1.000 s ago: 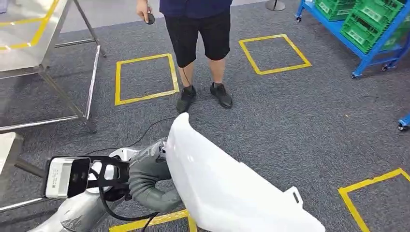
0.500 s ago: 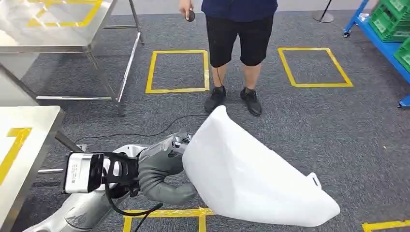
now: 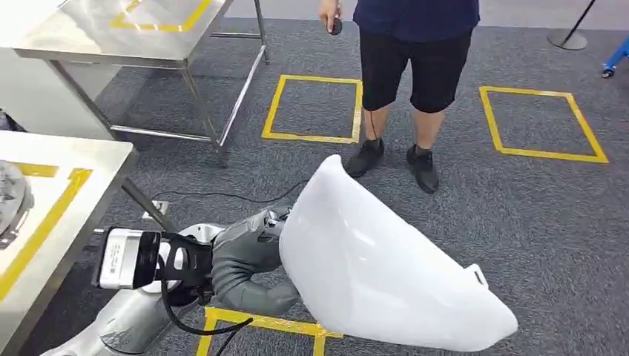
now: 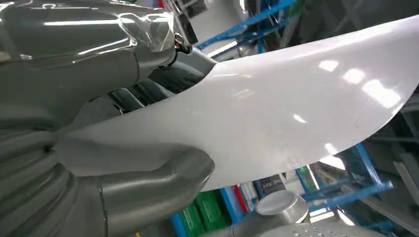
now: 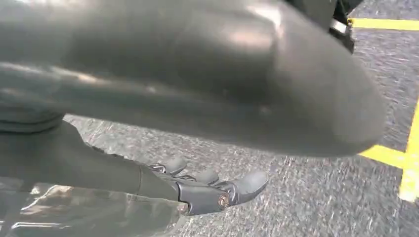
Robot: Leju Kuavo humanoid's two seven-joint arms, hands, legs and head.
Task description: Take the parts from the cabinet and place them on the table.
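Observation:
A large white curved panel [image 3: 378, 274] hangs over the carpet in the head view, and my left hand [image 3: 245, 267] grips its near edge. The left wrist view has the same glossy panel [image 4: 296, 98] clamped under my thick grey thumb [image 4: 148, 192]. My right hand [image 5: 207, 190] hangs above the grey carpet in the right wrist view, its dark fingers stretched out, apart from the thumb, with nothing in them. The steel table [image 3: 67, 185] with yellow tape stands at the left, close to my left arm.
A round metal part [image 3: 9, 204] lies at that table's left edge. A second steel table [image 3: 148, 37] stands further back. A person [image 3: 415, 52] stands ahead holding a small dark device [image 3: 336, 26]; a cable [image 3: 222, 196] runs over the carpet between yellow tape squares.
The camera has turned left, so the floor and the person have slid right and the near table has come into view. My left hand still holds the white panel.

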